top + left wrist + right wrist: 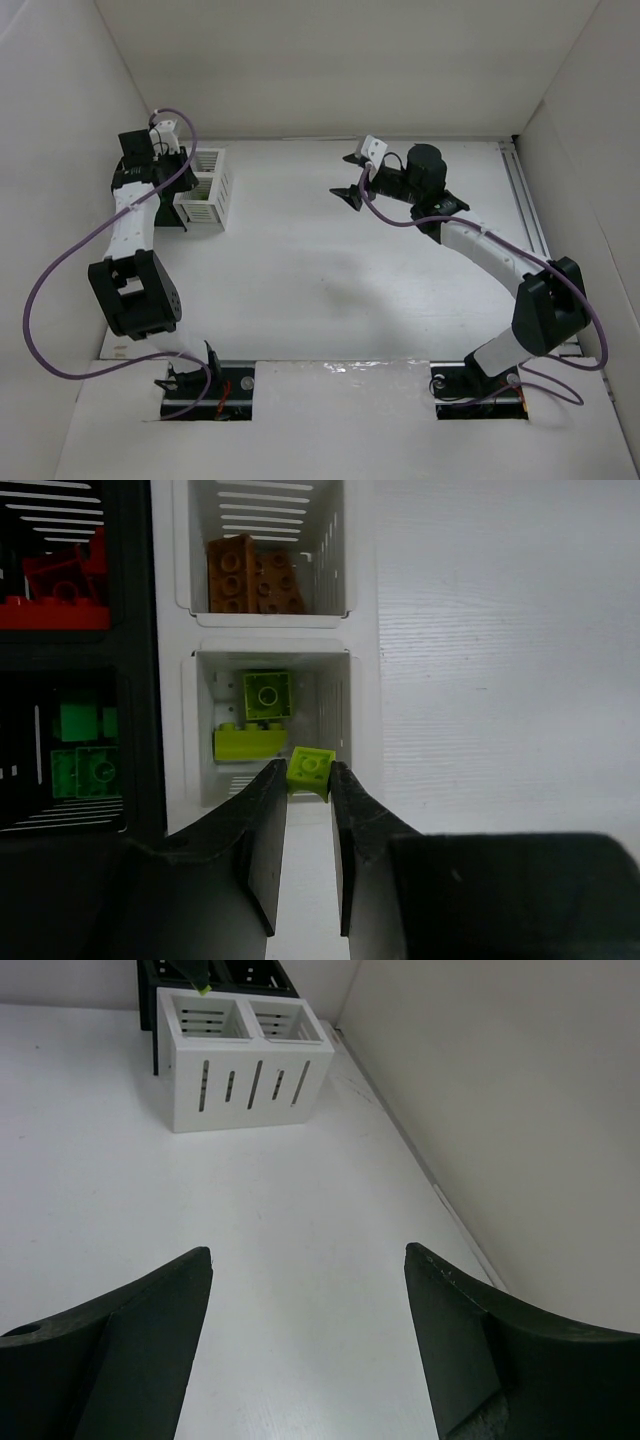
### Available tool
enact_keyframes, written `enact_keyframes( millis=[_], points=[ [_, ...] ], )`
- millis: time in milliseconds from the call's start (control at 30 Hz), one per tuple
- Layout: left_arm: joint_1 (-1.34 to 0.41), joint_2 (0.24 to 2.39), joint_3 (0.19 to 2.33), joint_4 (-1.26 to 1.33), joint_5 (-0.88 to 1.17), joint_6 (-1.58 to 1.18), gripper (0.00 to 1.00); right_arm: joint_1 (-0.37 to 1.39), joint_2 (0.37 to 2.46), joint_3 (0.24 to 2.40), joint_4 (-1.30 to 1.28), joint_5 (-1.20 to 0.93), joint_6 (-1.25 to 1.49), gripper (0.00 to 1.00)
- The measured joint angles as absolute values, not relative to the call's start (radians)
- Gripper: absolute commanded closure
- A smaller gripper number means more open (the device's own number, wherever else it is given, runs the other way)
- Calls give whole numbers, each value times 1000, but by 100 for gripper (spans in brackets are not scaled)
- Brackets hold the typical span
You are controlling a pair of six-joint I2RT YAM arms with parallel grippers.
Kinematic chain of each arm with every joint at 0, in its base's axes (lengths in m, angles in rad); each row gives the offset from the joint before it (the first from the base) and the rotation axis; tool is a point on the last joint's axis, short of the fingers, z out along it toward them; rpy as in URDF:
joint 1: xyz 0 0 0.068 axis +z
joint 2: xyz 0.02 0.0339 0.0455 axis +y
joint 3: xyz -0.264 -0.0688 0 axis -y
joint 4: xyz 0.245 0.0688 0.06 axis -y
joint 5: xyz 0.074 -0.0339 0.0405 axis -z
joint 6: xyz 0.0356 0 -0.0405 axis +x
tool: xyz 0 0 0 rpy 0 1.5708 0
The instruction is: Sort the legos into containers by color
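Observation:
My left gripper (307, 771) is shut on a small yellow-green lego (313, 764), held tilted over the near edge of a white container (365, 680) compartment. Two yellow-green legos (266, 694) lie in that compartment, and orange legos (253, 575) fill the one beyond. In the adjoining black container (135, 680), red legos (58, 585) and green legos (84, 766) sit in separate compartments. From above, the white container (207, 190) stands at the table's far left, under the left arm. My right gripper (346, 177) hangs open at the far middle with nothing between its fingers (160, 1300).
White walls enclose the table on the left, back and right. A metal rail (526, 205) runs along the right edge. Purple cables (40, 300) loop beside both arms. In the right wrist view the white container (240, 1070) stands ahead, near the wall.

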State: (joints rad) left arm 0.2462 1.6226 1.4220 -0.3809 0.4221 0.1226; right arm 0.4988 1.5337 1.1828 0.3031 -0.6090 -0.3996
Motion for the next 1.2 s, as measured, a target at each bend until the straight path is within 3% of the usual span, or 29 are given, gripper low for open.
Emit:
enact_keyframes(
  millis=[267,333,467,767,1000,1033,1067,1167,1200],
  points=[
    [246,1659,1451,-381,358,122,82,497,1534,1183,288,-609,-400,16],
    [243,1674,1473,-381,349,121,71,497,1534,1183,284,-609,-400,16],
    [233,1692,1499,-378,331,119,62,497,1545,1187,279,-606,-400,16],
    [219,1693,1501,-374,346,114,55,477,1554,1191,270,-598,-381,16],
    [103,1596,1499,-335,483,129,48,353,1564,1203,290,-553,-156,15],
    [56,1582,1499,-332,496,136,29,331,1565,1203,287,-545,-134,14],
    [7,1572,1499,-331,508,145,18,310,1565,1203,280,-537,-111,14],
    [-109,1563,1490,-327,547,160,0,260,1566,1209,219,-524,-56,14],
    [-132,1562,1477,-322,553,163,0,246,1567,1215,189,-523,-44,13]
  ],
)
